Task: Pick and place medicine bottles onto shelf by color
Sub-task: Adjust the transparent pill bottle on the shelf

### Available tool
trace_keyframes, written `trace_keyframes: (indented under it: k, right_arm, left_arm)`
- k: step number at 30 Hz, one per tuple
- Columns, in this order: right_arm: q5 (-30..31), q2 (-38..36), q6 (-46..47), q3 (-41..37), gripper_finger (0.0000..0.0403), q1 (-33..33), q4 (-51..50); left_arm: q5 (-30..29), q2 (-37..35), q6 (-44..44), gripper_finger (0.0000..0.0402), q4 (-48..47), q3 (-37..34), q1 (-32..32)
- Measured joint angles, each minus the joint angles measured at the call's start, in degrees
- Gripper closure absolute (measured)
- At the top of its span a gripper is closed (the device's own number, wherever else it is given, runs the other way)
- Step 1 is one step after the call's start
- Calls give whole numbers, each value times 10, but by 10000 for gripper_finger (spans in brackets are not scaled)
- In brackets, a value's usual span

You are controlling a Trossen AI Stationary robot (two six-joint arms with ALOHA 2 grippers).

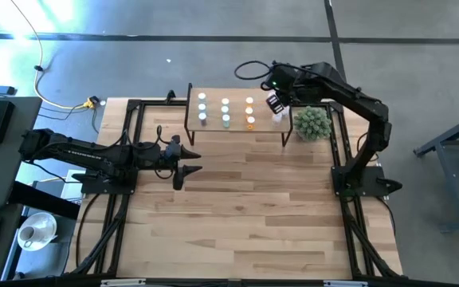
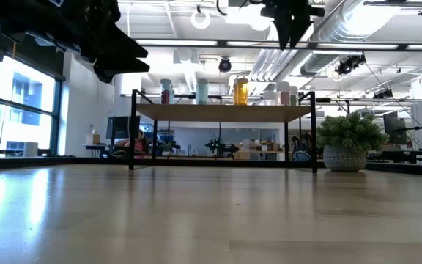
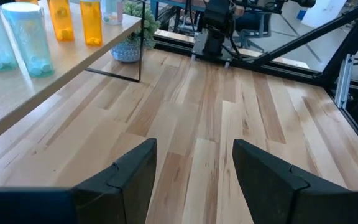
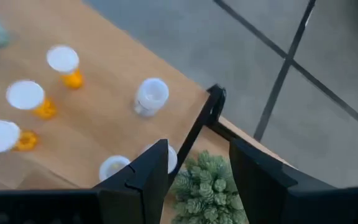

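Note:
The light-wood shelf [image 1: 237, 119] stands at the table's far middle on thin black legs. On it stand the bottles in rows by colour: light blue [image 1: 202, 108], green [image 1: 225, 112], orange [image 1: 250, 112] and clear/white [image 1: 277, 117]. My right gripper [image 1: 276, 102] hovers above the shelf's right end, open and empty; in its wrist view [image 4: 197, 171] the white bottles [image 4: 151, 96] and orange bottles [image 4: 28, 99] stand below it. My left gripper [image 1: 183, 155] is open and empty over the table, left of the middle [image 3: 194, 174].
A spiky green plant ball in a pot [image 1: 311, 123] stands right beside the shelf's right end, close under my right arm. A black frame [image 1: 134, 108] runs along the table's edges. Bare planks [image 1: 245, 215] lie near the front.

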Motion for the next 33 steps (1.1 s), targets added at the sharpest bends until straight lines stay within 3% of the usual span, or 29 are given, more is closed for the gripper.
trace_keyframes:
  k: [18,24,33]
  right_arm:
    - [-21,-51,43,-245,240,-77,39]
    - [-40,-74,40,-289,240,-81,117]
    - [-69,-73,42,-313,240,-90,149]
  left_arm:
    - [0,0,0,202,-1,0,0]
    - [0,0,-3,202,0,0,0]
    - [-1,0,-9,202,0,0,0]
